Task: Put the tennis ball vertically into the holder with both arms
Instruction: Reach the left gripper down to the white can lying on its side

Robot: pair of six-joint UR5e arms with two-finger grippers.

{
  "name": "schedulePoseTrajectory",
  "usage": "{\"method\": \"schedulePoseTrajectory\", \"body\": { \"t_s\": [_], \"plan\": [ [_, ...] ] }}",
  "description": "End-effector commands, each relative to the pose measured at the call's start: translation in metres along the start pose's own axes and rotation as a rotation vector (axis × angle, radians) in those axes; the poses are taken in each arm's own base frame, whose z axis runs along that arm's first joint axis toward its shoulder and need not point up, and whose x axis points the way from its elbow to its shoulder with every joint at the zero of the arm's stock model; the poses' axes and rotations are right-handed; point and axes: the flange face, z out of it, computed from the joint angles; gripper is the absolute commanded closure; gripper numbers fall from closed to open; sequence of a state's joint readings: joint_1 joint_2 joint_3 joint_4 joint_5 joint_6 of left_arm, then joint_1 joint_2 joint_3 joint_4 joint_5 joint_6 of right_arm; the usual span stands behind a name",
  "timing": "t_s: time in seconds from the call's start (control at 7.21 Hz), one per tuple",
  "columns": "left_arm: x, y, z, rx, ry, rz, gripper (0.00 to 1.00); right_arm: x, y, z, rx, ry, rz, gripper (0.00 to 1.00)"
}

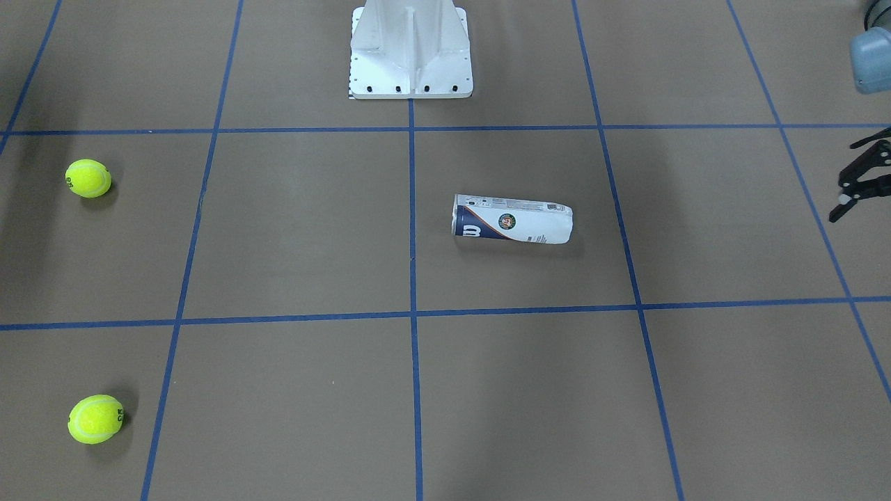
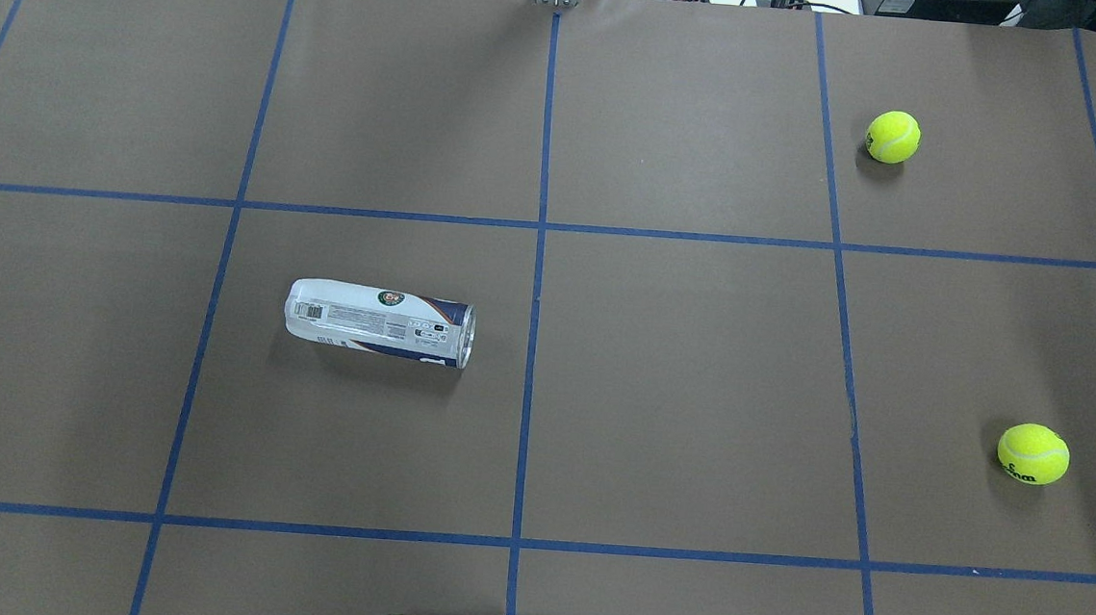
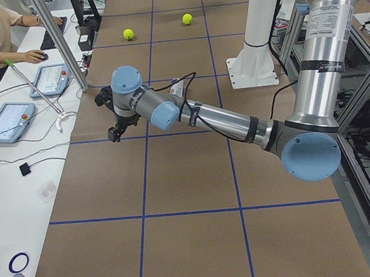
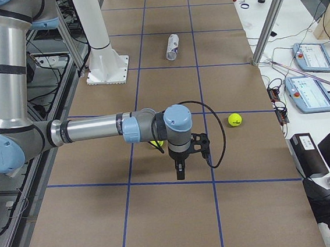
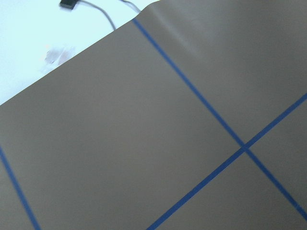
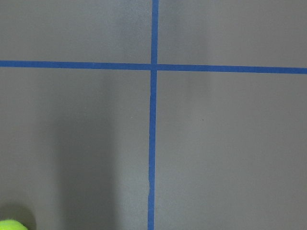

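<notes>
Left tool (image 1: pixel 844 182) empty, fingers apart, well up over bare tabletop (image 2: pixel 677 394). Right tool (image 4: pixel 180 171) seen only from the side, fingers apart; nothing visibly in it. Holder (image 2: pixel 379 322) lying on its side well apart from the left tool, closed end nearer that tool, open mouth facing away. Two balls (image 2: pixel 893 137) by the right tool, one just beside it, one further out. Holder probably light, thin-walled and slick, apt to roll and to dent under a hard squeeze: best taken gently across the labelled middle, then stood upright. Left arm (image 3: pixel 223 117) reaching out, forearm near level, wrist turned down; right arm (image 4: pixel 90 131) much the same.
</notes>
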State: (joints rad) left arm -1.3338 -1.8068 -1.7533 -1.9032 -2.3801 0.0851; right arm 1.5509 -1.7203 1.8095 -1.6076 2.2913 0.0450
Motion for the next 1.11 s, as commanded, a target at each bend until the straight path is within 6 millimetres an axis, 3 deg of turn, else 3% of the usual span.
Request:
{"method": "schedulePoseTrajectory", "body": {
  "t_s": [0.0,0.14,0.28,0.42,0.55,0.69,0.83,0.97],
  "plan": [
    [0.127,-0.083,0.065,0.009,0.161,0.243,0.04,0.001,0.002,0.001,-0.003,-0.003,0.002,0.00],
    [0.195,-0.123,0.092,0.030,0.166,0.349,0.01,0.001,0.002,0.001,-0.003,-0.003,0.002,0.00],
    [0.259,-0.149,0.122,0.043,0.107,0.429,0.01,0.002,0.003,0.001,-0.004,-0.005,0.006,0.00],
    [0.309,-0.152,0.155,0.048,0.009,0.530,0.00,0.001,0.003,0.001,-0.004,-0.006,0.004,0.00],
    [0.342,-0.145,0.177,0.030,0.022,0.641,0.00,0.001,0.003,0.001,-0.004,-0.006,0.004,0.00],
    [0.348,-0.150,0.176,0.017,0.028,0.658,0.00,0.001,0.003,0.001,-0.004,-0.006,0.004,0.00],
    [0.381,-0.148,0.188,-0.014,0.068,0.711,0.00,0.001,0.003,0.001,-0.004,-0.006,0.004,0.00],
    [0.394,-0.154,0.191,-0.029,0.081,0.759,0.00,0.001,0.003,0.001,-0.004,-0.006,0.004,0.00]
  ]
}}
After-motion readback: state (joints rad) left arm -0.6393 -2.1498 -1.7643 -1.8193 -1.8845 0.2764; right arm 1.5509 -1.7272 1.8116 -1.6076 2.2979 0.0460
